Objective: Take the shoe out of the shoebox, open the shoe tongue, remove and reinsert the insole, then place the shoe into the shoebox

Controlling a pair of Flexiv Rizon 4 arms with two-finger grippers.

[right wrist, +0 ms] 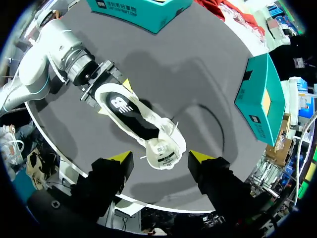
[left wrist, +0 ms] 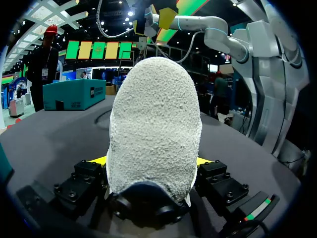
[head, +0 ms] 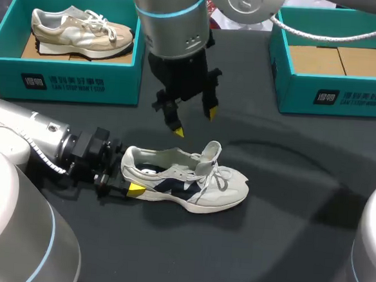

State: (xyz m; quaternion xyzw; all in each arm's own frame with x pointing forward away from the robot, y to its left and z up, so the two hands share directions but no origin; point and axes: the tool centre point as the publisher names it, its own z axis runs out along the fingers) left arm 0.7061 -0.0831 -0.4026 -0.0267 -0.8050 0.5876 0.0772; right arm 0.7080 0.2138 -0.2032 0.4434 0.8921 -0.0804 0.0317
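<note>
Well — flat cardboard in right shoebox

Right pincer spread wide above the shoe, left pincer clamping its heel, dark table

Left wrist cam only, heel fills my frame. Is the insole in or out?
Observer: In. The right wrist view looks down into the shoe, and the insole lies flat inside it at the heel end.
Operator: The teal box ahead of me, is it free for the shoe?
Observer: Yes. The head view looks into that box, and there is only flat cardboard in it.
</note>
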